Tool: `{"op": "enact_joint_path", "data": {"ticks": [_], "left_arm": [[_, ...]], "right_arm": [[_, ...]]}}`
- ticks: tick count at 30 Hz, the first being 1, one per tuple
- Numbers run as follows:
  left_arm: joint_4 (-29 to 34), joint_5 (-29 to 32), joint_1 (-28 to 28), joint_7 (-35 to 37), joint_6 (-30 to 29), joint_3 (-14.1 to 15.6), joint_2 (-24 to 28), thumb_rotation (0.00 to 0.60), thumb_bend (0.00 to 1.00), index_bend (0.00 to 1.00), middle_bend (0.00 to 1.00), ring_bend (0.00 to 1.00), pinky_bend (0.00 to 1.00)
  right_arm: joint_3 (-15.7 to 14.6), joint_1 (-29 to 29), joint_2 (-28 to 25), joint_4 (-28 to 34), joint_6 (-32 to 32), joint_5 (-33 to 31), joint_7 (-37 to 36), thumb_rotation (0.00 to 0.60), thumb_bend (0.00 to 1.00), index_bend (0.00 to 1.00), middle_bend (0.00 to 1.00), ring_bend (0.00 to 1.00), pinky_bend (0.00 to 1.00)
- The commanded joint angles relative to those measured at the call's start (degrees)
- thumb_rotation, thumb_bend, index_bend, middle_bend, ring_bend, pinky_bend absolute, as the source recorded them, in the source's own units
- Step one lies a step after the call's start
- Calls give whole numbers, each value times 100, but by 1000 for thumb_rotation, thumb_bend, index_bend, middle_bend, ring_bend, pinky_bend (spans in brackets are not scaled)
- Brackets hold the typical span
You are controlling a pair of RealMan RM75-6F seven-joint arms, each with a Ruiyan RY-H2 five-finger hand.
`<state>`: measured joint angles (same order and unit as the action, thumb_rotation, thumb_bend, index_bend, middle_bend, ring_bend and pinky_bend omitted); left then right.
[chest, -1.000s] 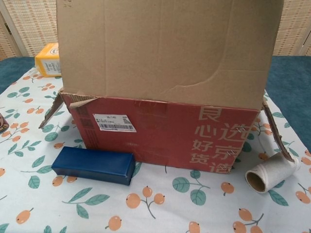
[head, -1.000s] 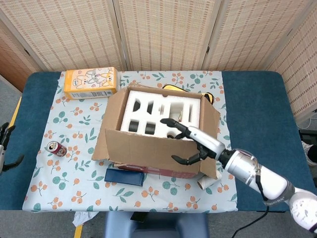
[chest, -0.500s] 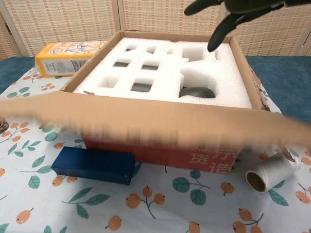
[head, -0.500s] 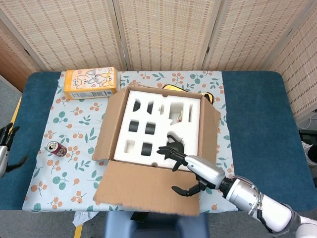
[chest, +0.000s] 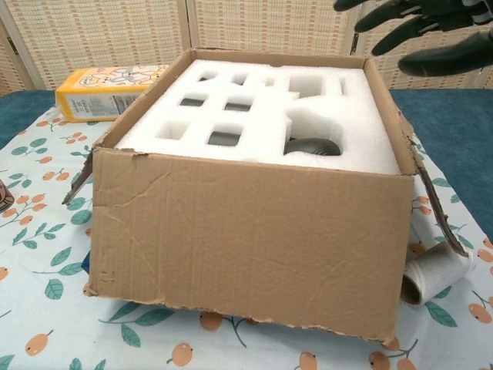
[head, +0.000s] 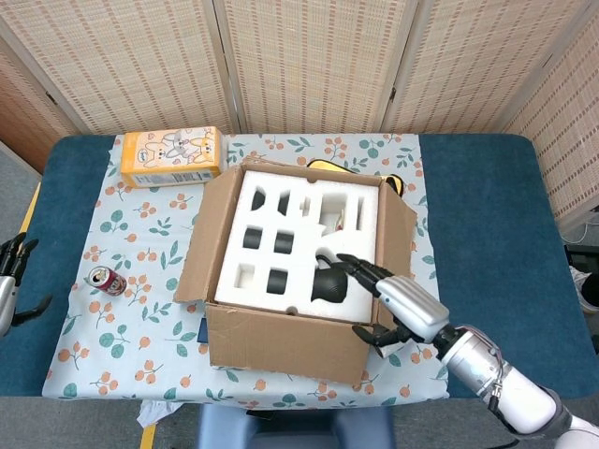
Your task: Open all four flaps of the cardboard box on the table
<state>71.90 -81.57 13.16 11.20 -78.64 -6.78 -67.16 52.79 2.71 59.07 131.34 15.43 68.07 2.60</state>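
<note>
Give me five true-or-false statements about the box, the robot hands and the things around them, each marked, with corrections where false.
1. The front flap of the cardboard box hangs down over its front. True.
2. The right robot hand grips a flap. False: it hovers over the box's right side, fingers apart, holding nothing.
3. White foam with cutouts fills the box. True.
4. The red can stands inside the box. False: it lies on the tablecloth, left of the box.
5. The left robot hand touches the box. False: it is far off at the left edge.

Cardboard box [head: 281, 341], flaps folded out.
My right hand [head: 398, 309] hovers open over its near right corner; white foam insert [head: 299, 245] exposed inside.
</note>
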Motion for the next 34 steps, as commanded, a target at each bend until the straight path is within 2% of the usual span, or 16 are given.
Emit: {"op": "enact_joint_path", "data": {"ticks": [1,4,8,11,14,21,26,30,34], "left_arm": [[70,-2,-17,4,-19,7,35,600,348,0,0,0,0],[128,-9,-21,22,3,24,69,600,347,0,0,0,0],[210,42,-9,-74,128,56,121,600,356,0,0,0,0],[278,133,5,-288,222,56,144,600,448,0,0,0,0],[402,229,20,-436,313,47,171,600,470,0,0,0,0],[543,38,51,-415,324,134,236,600,469,0,0,0,0],[418,-52,182,-336,623,240,184,600,470,0,0,0,0],[217,-125,262,-385,638,245,11,600,469,0,0,0,0],[-4,-221,243,-446,377,211,-176,600,469,0,0,0,0]], "right_arm": [[-1086,203,402,-848,1438,1030,955,600,447,0,0,0,53],[-1639,210,754,-1477,2257,1715,1228,600,447,0,0,0,41],[-2303,125,939,-2270,3184,2487,1305,600,447,0,0,0,6],[-2641,53,1037,-2803,3703,2768,1718,600,447,0,0,0,0],[-2973,-2,1338,-3385,4331,2918,2024,600,447,0,0,0,0],[-3557,31,1909,-4490,5146,2985,1776,600,447,0,0,0,0],[-3857,-17,2213,-5152,5842,3039,1215,600,447,0,0,0,0],[-4068,-46,2195,-5402,6055,2966,830,600,447,0,0,0,0],[-4265,3,1928,-5298,6020,2915,478,600,446,0,0,0,0]]}}
